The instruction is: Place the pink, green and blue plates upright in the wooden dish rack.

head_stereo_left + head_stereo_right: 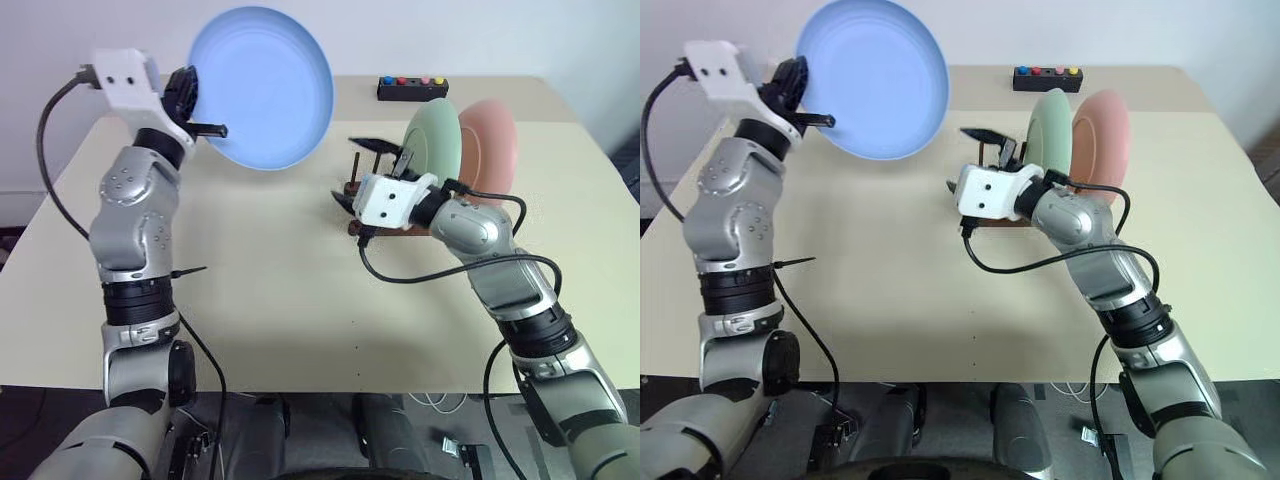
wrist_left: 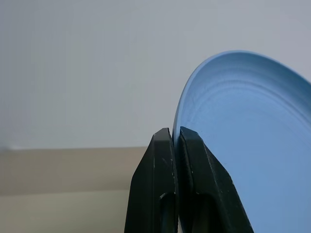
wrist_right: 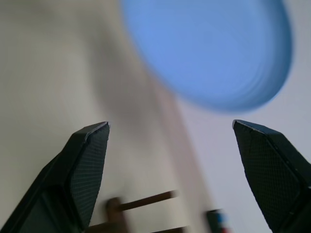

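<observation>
You are holding the blue plate [image 1: 262,87] aloft by its rim in your left gripper [image 2: 175,141], clear of the surface [image 1: 280,300], while your right gripper [image 3: 170,165] is waiting wide beside the wooden dish rack [image 1: 372,190], where the green plate [image 1: 432,140] and the pink plate [image 1: 490,145] are standing.

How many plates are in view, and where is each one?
3. The blue plate is held up above the table by the left gripper; the green plate and pink plate stand in the wooden dish rack.

Head eyes overlook the table [image 1: 300,300]; wrist cameras sit close.
</observation>
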